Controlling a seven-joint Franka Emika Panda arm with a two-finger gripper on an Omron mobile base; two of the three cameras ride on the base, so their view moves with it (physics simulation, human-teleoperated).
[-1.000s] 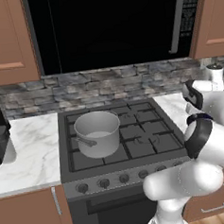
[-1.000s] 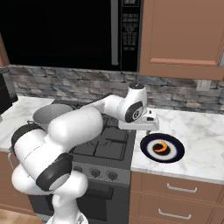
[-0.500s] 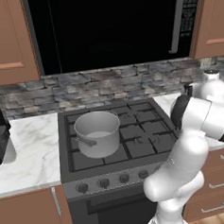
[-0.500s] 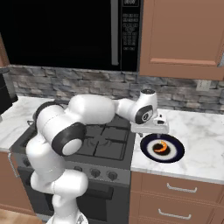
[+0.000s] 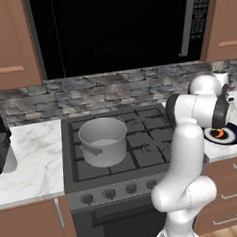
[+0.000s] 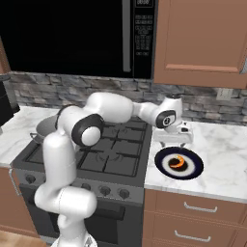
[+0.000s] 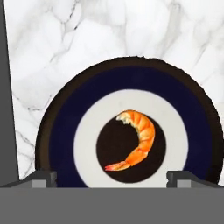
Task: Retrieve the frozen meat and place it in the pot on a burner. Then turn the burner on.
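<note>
Hand view looked straight down on a round plate (image 7: 57, 131) with dark blue and white rings on the marble counter (image 7: 87, 39). An orange shrimp (image 7: 138, 140) lay curled on the plate's dark centre, mid-frame. Gripper (image 7: 111, 177) jaws stood wide apart, the two tips at the bottom of the frame left and right of the shrimp, holding nothing.

Right base view: gripper (image 6: 173, 141) hung above the far edge of the plate (image 6: 193, 166), centre-right of frame, not touching it.

Left base view: pot (image 5: 103, 139) sat on the front left burner of the stove (image 5: 143, 159), centre-left of frame, side handle toward the front left, well apart from the plate (image 5: 234, 132) at the right edge.
</note>
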